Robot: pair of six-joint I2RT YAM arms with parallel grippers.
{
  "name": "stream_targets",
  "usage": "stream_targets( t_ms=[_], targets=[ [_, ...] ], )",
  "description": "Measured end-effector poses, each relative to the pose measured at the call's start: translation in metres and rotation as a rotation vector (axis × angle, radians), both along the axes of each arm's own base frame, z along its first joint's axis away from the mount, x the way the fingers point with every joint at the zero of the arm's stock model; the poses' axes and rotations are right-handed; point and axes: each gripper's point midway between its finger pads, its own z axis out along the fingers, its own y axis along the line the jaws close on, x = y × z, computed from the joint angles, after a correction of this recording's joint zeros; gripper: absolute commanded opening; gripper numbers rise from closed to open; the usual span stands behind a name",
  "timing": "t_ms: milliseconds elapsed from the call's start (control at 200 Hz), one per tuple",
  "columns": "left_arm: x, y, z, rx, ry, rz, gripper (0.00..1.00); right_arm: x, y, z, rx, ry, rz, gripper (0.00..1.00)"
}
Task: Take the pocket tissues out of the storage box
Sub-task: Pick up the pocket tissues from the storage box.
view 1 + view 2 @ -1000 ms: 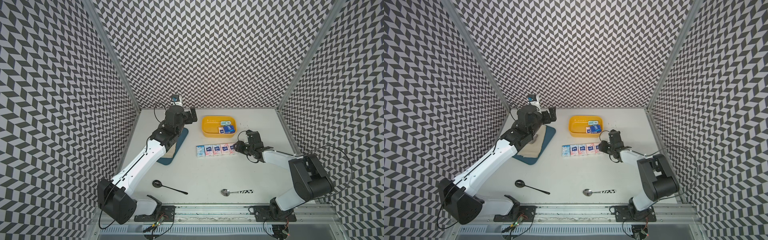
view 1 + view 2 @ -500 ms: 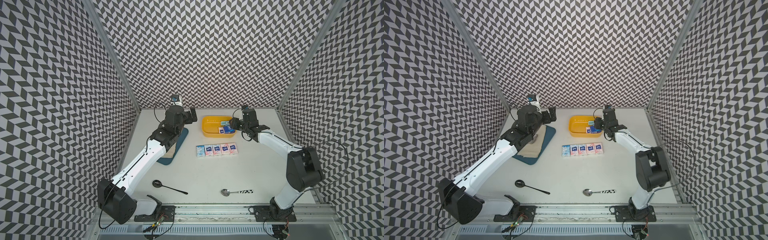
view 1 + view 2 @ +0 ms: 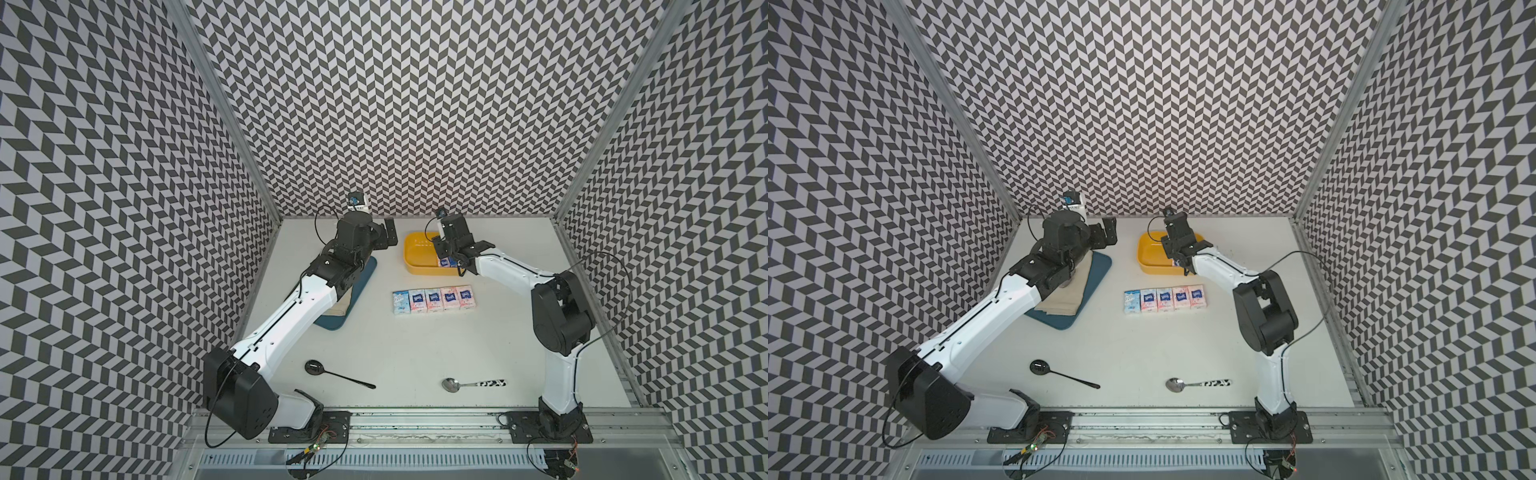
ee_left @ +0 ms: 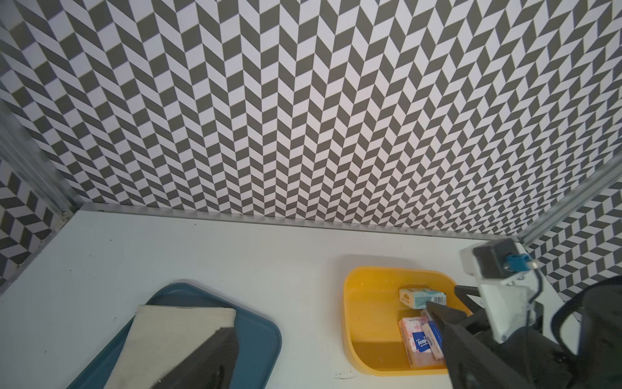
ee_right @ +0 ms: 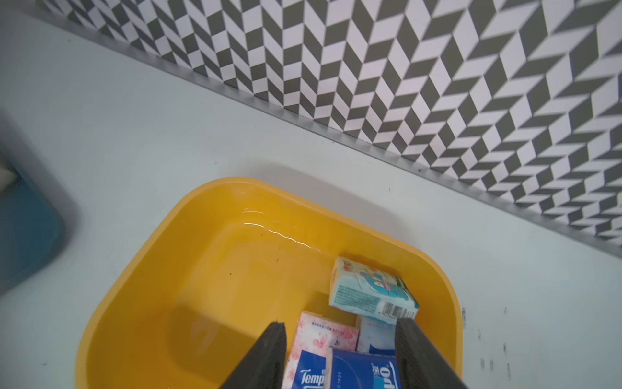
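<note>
Several plastic-wrapped pocket tissue packs (image 5: 319,336) lie at one end of the shallow yellow plastic storage box (image 3: 417,253), straddled by the spread right gripper (image 5: 340,323); five more packs (image 3: 434,300) line the white tabletop (image 3: 415,345) nearby. The left gripper (image 3: 384,233), likewise spread, hangs near the dark-blue tray (image 3: 330,322). Chevron-patterned walls (image 3: 415,104) enclose it.

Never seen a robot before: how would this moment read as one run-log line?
right pincer: open over dark-blue tissue pack in yellow storage box | in box: four packs visible | on table: row of five packs
</note>
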Motion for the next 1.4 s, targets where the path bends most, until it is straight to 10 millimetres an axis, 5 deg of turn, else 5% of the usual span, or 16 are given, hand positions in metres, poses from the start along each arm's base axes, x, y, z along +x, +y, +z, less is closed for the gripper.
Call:
stream_targets(
  t_ms=[110,356,1117,1402],
  targets=[
    [0.002,0.002,0.000,-0.021,0.006,-0.006,0.99,0.006,0.014,-0.015,-0.104,-0.011,0.056,0.56],
    [0.006,0.019,0.002,-0.032,0.006,0.014,0.99,0.027,0.000,-0.041,-0.264,-0.005,0.062,0.60],
    [0.008,0.057,0.009,-0.045,-0.003,0.076,0.99,0.033,-0.006,-0.051,-0.412,-0.003,0.207,0.69],
    [0.008,0.059,0.008,-0.045,-0.001,0.079,0.99,0.039,-0.018,-0.084,-0.446,0.048,0.213,0.70]
  ],
)
